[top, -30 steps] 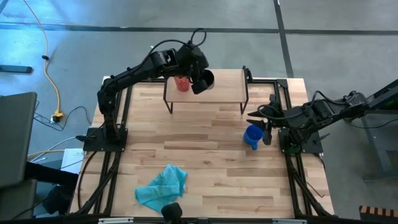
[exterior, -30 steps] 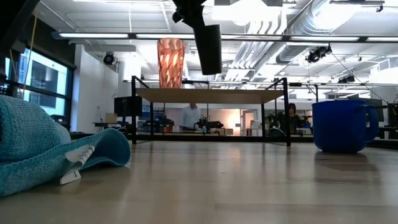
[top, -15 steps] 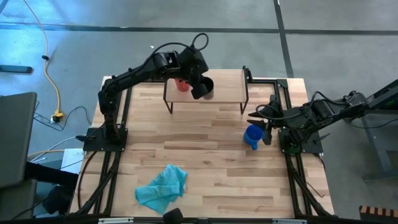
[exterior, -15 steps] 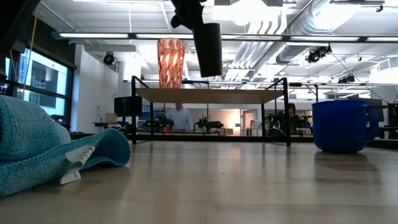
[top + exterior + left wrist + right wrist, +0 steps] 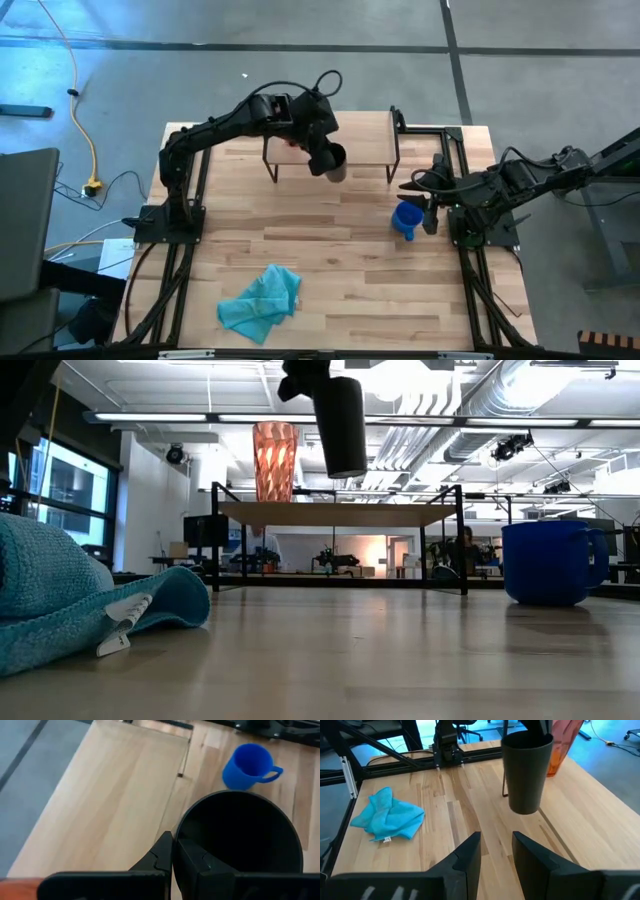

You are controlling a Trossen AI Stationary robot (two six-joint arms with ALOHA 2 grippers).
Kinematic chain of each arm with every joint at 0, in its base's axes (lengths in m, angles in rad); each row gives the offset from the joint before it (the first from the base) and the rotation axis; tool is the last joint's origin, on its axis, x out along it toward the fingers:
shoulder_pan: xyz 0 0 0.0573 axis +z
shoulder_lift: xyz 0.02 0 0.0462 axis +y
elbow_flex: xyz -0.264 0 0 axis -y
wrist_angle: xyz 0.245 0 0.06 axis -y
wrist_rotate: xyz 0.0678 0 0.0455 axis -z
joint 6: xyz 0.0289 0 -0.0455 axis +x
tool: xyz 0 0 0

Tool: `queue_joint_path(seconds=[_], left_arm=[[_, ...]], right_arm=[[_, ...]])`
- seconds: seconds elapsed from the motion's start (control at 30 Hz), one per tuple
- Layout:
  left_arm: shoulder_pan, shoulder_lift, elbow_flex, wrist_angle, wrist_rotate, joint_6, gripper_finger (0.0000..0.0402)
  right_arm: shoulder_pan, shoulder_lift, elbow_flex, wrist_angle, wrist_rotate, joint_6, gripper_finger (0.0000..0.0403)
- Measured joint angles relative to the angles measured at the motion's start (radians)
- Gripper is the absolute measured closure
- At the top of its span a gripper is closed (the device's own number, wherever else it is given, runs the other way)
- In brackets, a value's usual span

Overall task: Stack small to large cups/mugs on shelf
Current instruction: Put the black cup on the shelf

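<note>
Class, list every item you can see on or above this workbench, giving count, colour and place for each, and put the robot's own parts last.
Ribbed translucent red tumbler: one, red, standing on the shelf's left part.
Plain black cup: one, black, held in the air above the shelf.
Blue mug with handle: one, blue, on the tabletop near the right arm.
Crumpled teal cloth: one, teal, on the tabletop's near edge.
Small light-wood shelf on black legs: one, at the table's far side.
Left gripper: shut on the black cup's rim.
Right gripper: open, beside the blue mug.

My left end effector [image 5: 329, 158] holds the black cylindrical cup [image 5: 335, 162] over the light-wood shelf's [image 5: 365, 135] front edge; round blue handled mug [image 5: 406, 218] sits by my right end effector [image 5: 428, 205].
</note>
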Motion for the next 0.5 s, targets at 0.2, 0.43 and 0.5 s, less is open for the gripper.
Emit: queue_joint_path(seconds=[0.2, 0.43, 0.5], left_arm=[[0.048, 0.0, 0.0, 0.016, -0.051, -0.006, 0.0402], [0.069, 0.007, 0.0, 0.026, -0.059, -0.012, 0.0402], [0.069, 0.009, 0.0, 0.022, -0.066, -0.013, 0.0402]], right_arm=[[0.0, 0.0, 0.0, -0.002, -0.002, 0.0, 0.03], [0.0, 0.0, 0.0, -0.003, -0.009, 0.0, 0.03], [0.0, 0.0, 0.0, -0.003, -0.017, 0.001, 0.03]])
